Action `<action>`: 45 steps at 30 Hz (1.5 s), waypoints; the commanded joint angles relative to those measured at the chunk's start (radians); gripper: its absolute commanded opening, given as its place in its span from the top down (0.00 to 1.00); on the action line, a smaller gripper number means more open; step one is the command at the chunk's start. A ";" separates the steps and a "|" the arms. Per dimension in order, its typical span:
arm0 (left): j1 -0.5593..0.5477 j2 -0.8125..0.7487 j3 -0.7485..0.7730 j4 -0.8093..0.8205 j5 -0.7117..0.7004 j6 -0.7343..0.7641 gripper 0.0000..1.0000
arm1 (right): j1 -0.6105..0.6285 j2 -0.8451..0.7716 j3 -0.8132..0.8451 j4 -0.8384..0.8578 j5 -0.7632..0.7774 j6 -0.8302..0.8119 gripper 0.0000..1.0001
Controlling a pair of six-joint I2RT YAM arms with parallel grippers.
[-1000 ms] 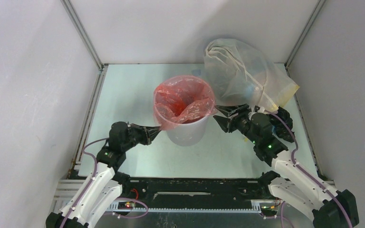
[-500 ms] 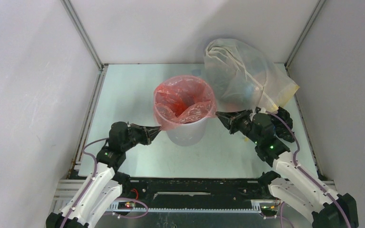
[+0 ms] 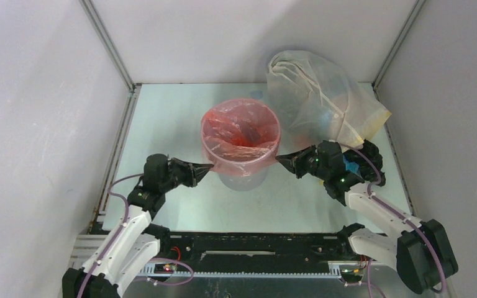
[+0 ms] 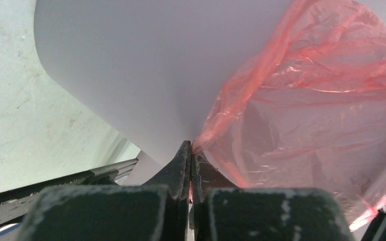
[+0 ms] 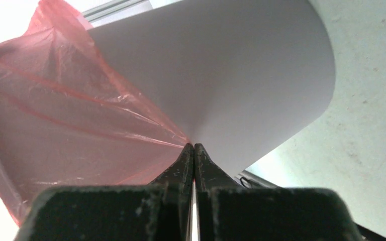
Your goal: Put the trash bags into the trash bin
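The pale trash bin (image 3: 243, 181) stands mid-table, and the red-pink trash bag (image 3: 240, 133) is stretched across its mouth and down over the rim. At the bin's left side, my left gripper (image 3: 210, 167) is shut on the bag's edge. My right gripper (image 3: 279, 159) is shut on the opposite edge, at the bin's right side. In the left wrist view the bag (image 4: 306, 115) fans out from the shut tips (image 4: 191, 148) against the bin wall (image 4: 130, 65). The right wrist view mirrors this: the bag (image 5: 70, 125) runs into the shut tips (image 5: 193, 146), next to the bin wall (image 5: 231, 75).
A large clear stuffed bag (image 3: 313, 93) with white drawstrings leans at the back right, just behind my right arm. Grey walls enclose the table on three sides, with metal rails along its left and right edges.
My right gripper closed on the bag's right edge and pulled it down. The bag went from slumped inside the bin to stretched over the rim. My left gripper kept its hold.
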 commanded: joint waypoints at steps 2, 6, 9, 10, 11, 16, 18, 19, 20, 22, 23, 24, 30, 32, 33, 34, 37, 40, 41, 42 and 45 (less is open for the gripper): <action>0.048 0.012 0.052 -0.009 0.035 0.116 1.00 | -0.022 0.028 0.039 0.035 -0.018 -0.105 1.00; 0.085 0.054 0.075 -0.049 0.045 0.218 1.00 | -0.031 0.070 0.041 0.044 -0.041 -0.139 1.00; 0.088 0.098 0.111 -0.100 0.040 0.313 1.00 | -0.037 0.115 0.065 0.033 -0.071 -0.195 1.00; 0.088 0.112 0.122 -0.109 0.039 0.338 1.00 | -0.037 0.126 0.081 0.018 -0.075 -0.223 1.00; 0.090 0.123 0.128 -0.118 0.036 0.358 1.00 | -0.038 0.141 0.104 -0.012 -0.076 -0.266 1.00; 0.091 0.162 0.151 -0.124 0.021 0.430 0.99 | -0.041 0.187 0.134 -0.028 -0.078 -0.331 1.00; 0.091 0.176 0.160 -0.126 0.022 0.464 0.98 | -0.044 0.192 0.134 -0.021 -0.080 -0.346 1.00; 0.091 0.182 0.161 -0.129 0.022 0.476 0.98 | -0.047 0.193 0.136 -0.027 -0.081 -0.354 1.00; 0.091 0.185 0.159 -0.132 0.019 0.486 0.98 | -0.052 0.193 0.141 -0.042 -0.084 -0.366 0.99; 0.092 0.187 0.155 -0.136 0.012 0.501 0.97 | -0.065 0.193 0.170 -0.108 -0.091 -0.416 0.92; 0.091 0.186 0.155 -0.138 0.010 0.507 0.95 | -0.072 0.188 0.192 -0.162 -0.089 -0.454 0.84; 0.091 0.183 0.157 -0.138 0.009 0.514 0.92 | -0.079 0.176 0.220 -0.220 -0.080 -0.495 0.76; 0.091 0.148 0.208 -0.167 -0.018 0.577 0.75 | -0.101 0.019 0.367 -0.468 0.049 -0.770 0.61; 0.091 0.130 0.211 -0.176 -0.032 0.580 0.72 | -0.101 -0.023 0.419 -0.527 0.076 -0.832 0.61; 0.090 0.125 0.213 -0.182 -0.040 0.583 0.71 | -0.100 -0.039 0.445 -0.555 0.089 -0.869 0.61; 0.091 0.118 0.218 -0.192 -0.051 0.590 0.69 | -0.097 -0.053 0.474 -0.584 0.110 -0.903 0.61; 0.093 0.100 0.260 -0.297 -0.113 0.631 0.62 | -0.083 -0.079 0.568 -0.635 0.140 -1.036 0.64; 0.099 0.090 0.292 -0.350 -0.151 0.675 0.60 | -0.039 -0.080 0.653 -0.635 0.150 -1.189 0.67; 0.100 0.091 0.300 -0.357 -0.156 0.686 0.59 | -0.021 -0.069 0.683 -0.640 0.146 -1.236 0.69; 0.101 0.095 0.308 -0.363 -0.160 0.695 0.59 | -0.003 -0.053 0.716 -0.643 0.141 -1.279 0.75; 0.101 0.127 0.336 -0.364 -0.155 0.727 0.54 | 0.060 0.026 0.813 -0.657 0.090 -1.383 0.88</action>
